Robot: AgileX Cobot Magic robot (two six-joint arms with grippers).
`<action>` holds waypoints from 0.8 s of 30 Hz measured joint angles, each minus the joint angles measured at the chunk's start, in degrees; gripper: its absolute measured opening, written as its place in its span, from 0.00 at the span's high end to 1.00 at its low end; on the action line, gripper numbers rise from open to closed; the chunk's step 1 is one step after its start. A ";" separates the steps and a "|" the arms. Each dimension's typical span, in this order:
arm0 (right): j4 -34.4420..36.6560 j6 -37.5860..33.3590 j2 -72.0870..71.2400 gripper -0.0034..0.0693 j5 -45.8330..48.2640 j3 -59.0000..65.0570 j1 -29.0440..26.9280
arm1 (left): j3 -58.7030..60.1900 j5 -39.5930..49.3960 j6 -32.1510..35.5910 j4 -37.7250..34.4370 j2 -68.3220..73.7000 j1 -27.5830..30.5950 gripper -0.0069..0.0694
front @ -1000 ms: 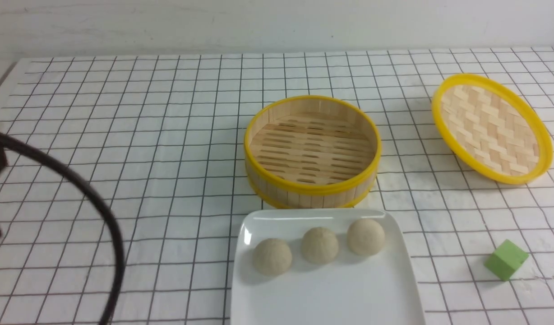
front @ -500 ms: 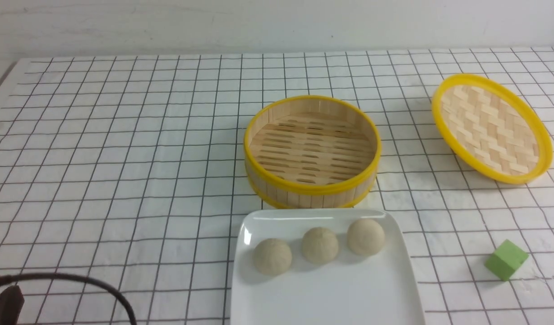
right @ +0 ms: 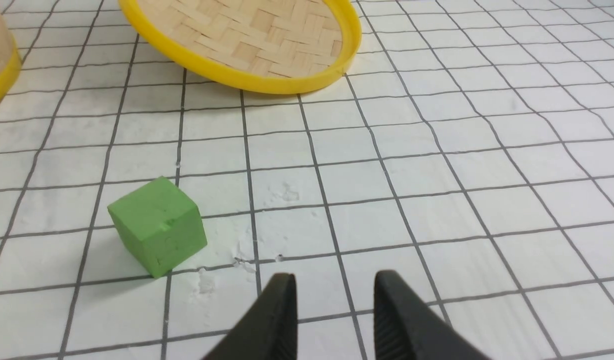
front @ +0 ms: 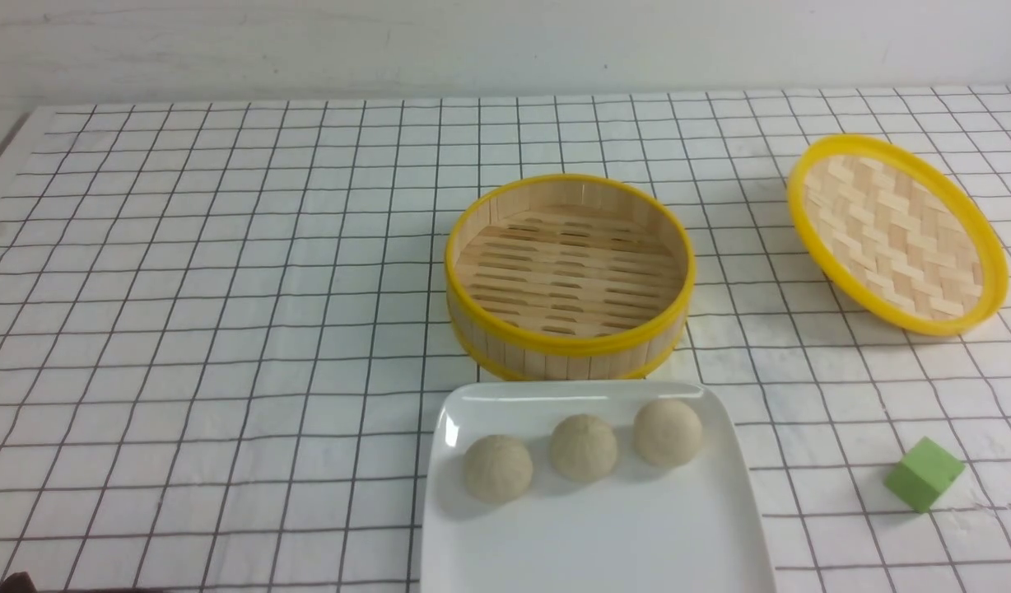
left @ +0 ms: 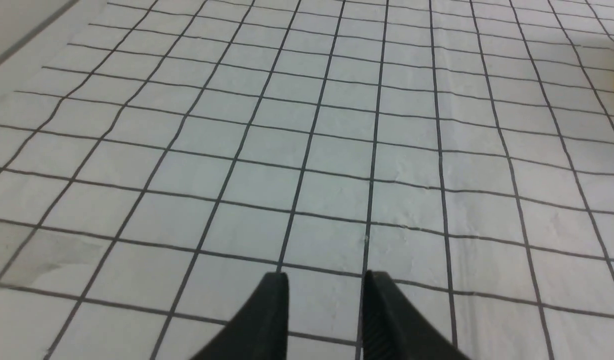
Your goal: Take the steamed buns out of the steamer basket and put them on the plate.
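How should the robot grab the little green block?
Probably from straight above, pinching two opposite flat sides of the green block. It sits alone on the tablecloth, corner turned toward the right gripper, so the open fingers should twist to match its faces.

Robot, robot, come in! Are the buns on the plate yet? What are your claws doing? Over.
Left claw and right claw open, holding nothing. Three off-white round steamed buns on glossy white plate; round bamboo steamer basket empty. Nothing in the way.
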 joint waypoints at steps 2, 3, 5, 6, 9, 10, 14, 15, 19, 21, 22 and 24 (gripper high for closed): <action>0.00 0.00 0.00 0.62 0.00 0.00 0.00 | 0.00 1.74 0.00 0.21 -1.44 0.00 0.59; 0.00 0.00 0.00 0.62 0.00 0.00 0.00 | 0.00 2.43 0.15 0.20 -2.48 0.00 0.59; 0.00 0.00 0.00 0.62 0.00 0.00 0.00 | 0.00 3.11 0.72 0.41 -2.95 0.00 0.59; 0.00 0.00 0.00 0.62 0.00 0.00 0.00 | 0.00 3.56 1.19 0.46 -3.08 0.00 0.59; 0.00 0.00 0.00 0.62 0.00 0.00 0.00 | 0.13 4.02 1.69 0.57 -3.10 0.00 0.59; 0.00 0.00 0.00 0.62 0.00 0.00 0.00 | 0.32 3.46 1.76 0.57 -3.14 0.00 0.59; 0.00 0.00 0.00 0.62 0.00 0.00 0.00 | 0.51 2.19 1.64 0.02 -3.14 0.00 0.59; 0.00 0.00 0.00 0.62 0.00 0.00 0.00 | 0.57 2.03 1.53 -0.24 -3.14 0.00 0.59; 0.00 0.00 0.00 0.62 0.00 0.00 0.00 | 0.57 1.96 1.53 -0.47 -3.14 0.00 0.59; 0.00 0.00 0.00 0.62 0.00 0.00 0.00 | 0.57 1.96 1.53 -0.47 -3.14 0.00 0.59; 0.00 0.00 0.00 0.62 0.00 0.00 0.00 | 0.57 1.96 1.53 -0.47 -3.14 0.00 0.59; 0.00 0.00 0.00 0.62 0.00 0.00 0.00 | 0.57 1.96 1.53 -0.47 -3.14 0.00 0.59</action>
